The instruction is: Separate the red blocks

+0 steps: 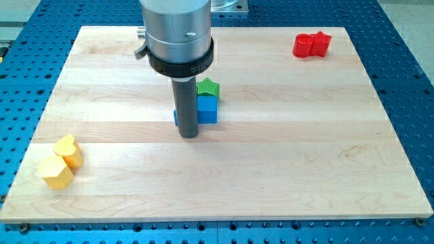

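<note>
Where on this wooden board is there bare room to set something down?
Free: the wide stretch of the wooden board from the blue cube to the view's right, below the two touching red blocks. Crowded: my tip beside the blue cube and green star block; the yellow blocks bottom-left.

Setting, as we find it: one pale wooden board, made of lengthwise planks with visible grain, filling most of the view. Under it, we note a blue perforated metal table, its regular holes showing at 3, 6 and 9 o'clock. At 12 o'clock, a grey metal fixture. Light is even, shadows soft.
</note>
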Robot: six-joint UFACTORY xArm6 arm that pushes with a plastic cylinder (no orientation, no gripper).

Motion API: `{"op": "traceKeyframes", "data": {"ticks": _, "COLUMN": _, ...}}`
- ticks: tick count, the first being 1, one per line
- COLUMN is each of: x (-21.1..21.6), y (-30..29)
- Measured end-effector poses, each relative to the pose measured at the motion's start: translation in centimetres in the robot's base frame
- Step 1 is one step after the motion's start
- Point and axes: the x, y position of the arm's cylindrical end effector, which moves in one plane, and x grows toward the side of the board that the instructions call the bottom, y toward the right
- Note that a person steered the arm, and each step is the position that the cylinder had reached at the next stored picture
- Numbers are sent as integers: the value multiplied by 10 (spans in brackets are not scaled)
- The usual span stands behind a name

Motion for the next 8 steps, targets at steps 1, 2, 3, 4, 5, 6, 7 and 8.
{"op": "traceKeyframes", "data": {"ticks": 1, "x": 4, "y": 46}}
{"op": "traceKeyframes", "data": {"ticks": 2, "x": -11, "y": 153}}
{"op": "traceKeyframes", "data": {"ticks": 3, "x": -48, "y": 202}}
{"op": "traceKeyframes", "data": {"ticks": 4, "x": -57, "y": 215}}
{"op": "traceKeyframes", "data": {"ticks": 5, "x": -58, "y": 217}}
{"op": "traceKeyframes", "data": {"ticks": 6, "x": -57, "y": 217}}
{"op": "traceKeyframes", "data": {"ticks": 7, "x": -53, "y": 224}}
{"op": "traceKeyframes", "data": {"ticks": 8, "x": -73, "y": 285}}
